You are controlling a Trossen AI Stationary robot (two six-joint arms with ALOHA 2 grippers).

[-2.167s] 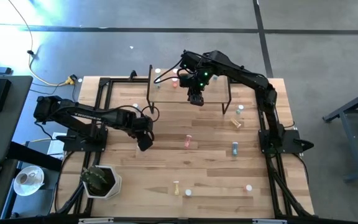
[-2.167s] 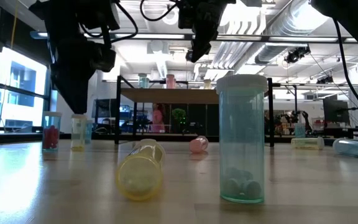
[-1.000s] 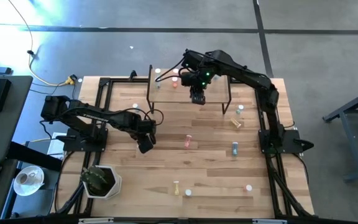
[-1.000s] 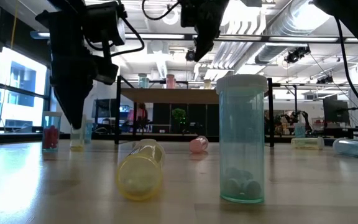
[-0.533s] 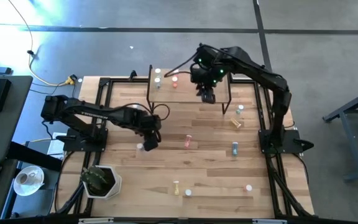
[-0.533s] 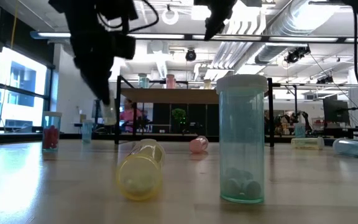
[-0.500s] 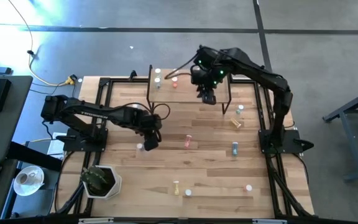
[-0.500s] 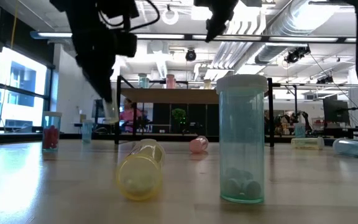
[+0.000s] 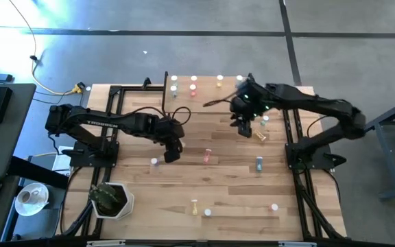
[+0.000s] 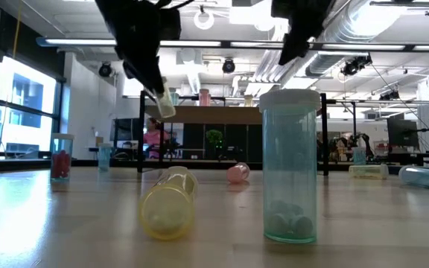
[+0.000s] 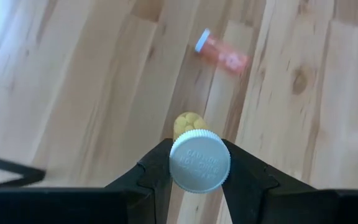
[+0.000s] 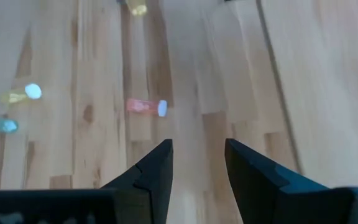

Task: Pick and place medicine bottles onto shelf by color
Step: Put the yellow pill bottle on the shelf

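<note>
The left gripper [image 11: 199,163] is closed on a yellow bottle [image 11: 199,159] with a white cap, its two dark fingers pressed against the cap's sides; in the low view the bottle [image 10: 163,103] hangs tilted in the air, clear of the worktop [image 9: 232,185]. From above, this gripper [image 9: 173,152] sits over the middle-left part of the worktop, with a small white-capped bottle [image 9: 154,162] standing just beside it on the wood and a pink bottle [image 9: 208,155] lying on its side a little farther toward the centre.

The right gripper [image 12: 197,155] holds nothing, its fingers parted with bare wood showing between them. In the high view it [image 9: 243,127] hangs above the worktop in front of the shelf [image 10: 199,115], near a yellow bottle [image 9: 260,136] lying flat by the right edge.

Four bottles stand in a row on the shelf, among them a pink one [image 9: 193,85] and a yellow one [image 9: 219,82]. A blue bottle [image 9: 258,164] stands on the right side of the worktop, and close to the low camera a pale blue bottle [image 10: 290,165] stands upright beside a yellow one [image 10: 169,202] lying down
</note>
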